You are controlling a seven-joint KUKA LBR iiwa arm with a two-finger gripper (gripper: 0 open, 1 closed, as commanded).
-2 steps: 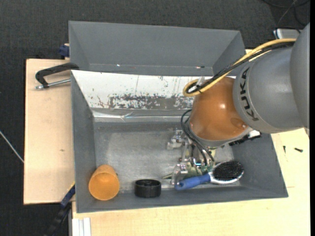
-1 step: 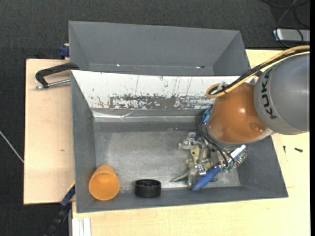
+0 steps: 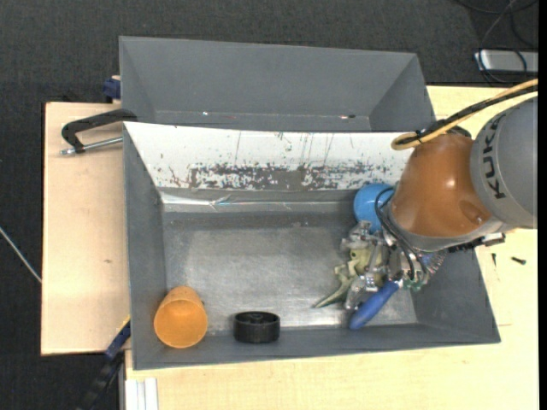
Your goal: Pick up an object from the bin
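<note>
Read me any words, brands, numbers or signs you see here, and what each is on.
"KUK" on the grey arm, sideways, the rest cut off.
Nothing readable on the orange cup, the black ring or the bin; the dark specks on its far wall are marks, not letters.

Blue round thing (image 3: 367,202) half behind orange cover (image 3: 436,188)

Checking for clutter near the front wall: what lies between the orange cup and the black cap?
Nothing: the bin floor is bare between cup and cap, as the camera view shows.
</note>
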